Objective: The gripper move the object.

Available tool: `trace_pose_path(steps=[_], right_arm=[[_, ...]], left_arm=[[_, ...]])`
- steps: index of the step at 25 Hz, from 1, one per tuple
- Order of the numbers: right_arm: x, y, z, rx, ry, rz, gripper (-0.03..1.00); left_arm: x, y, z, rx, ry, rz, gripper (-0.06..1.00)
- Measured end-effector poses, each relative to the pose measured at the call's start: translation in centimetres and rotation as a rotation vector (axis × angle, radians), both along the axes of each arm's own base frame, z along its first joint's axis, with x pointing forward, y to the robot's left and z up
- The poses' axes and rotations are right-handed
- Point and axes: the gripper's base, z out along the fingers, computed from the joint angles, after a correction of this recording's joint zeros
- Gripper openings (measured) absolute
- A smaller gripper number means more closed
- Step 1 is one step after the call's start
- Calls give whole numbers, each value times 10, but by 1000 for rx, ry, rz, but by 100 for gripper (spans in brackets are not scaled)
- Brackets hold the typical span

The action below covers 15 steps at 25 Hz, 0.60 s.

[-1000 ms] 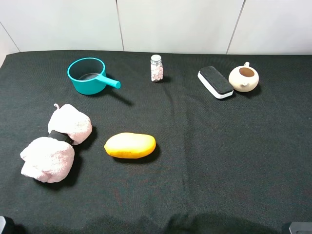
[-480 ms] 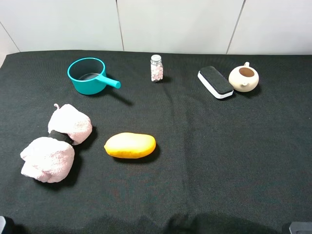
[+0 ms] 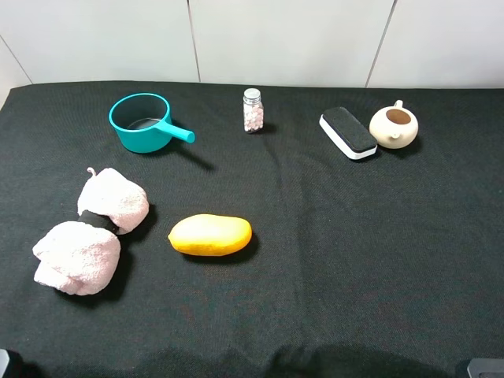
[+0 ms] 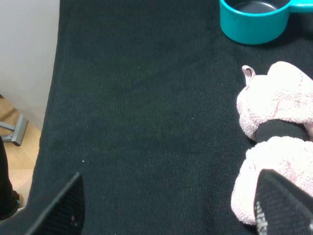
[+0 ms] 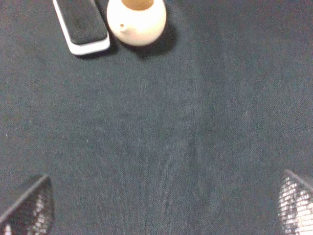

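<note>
The left gripper's (image 4: 168, 208) fingers (image 4: 63, 205) stand wide apart, grasping nothing, and so do the right gripper's (image 5: 161, 208) fingers (image 5: 29, 203) — each pair shows only in its own wrist view. The eraser (image 3: 348, 132) lies flat at the bench's (image 3: 354, 260) far right, just beside the teapot (image 3: 394, 126); the right wrist view shows both, well ahead of the fingers. Only the high view shows the mango (image 3: 210, 235) and the jar (image 3: 253, 110). The left wrist view catches the pink cloths (image 4: 274, 156) and the teal pot (image 4: 254, 19).
</note>
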Motion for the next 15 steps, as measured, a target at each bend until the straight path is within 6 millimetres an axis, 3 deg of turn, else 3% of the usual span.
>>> trace_pose_path(steps=[10, 15], right_arm=[[-29, -3, 2, 0, -188, -17, 69], [-32, -5, 2, 0, -204, -35, 69]], left_arm=[[0, 0, 0, 0, 0, 0, 77], [0, 0, 0, 0, 0, 0, 77]])
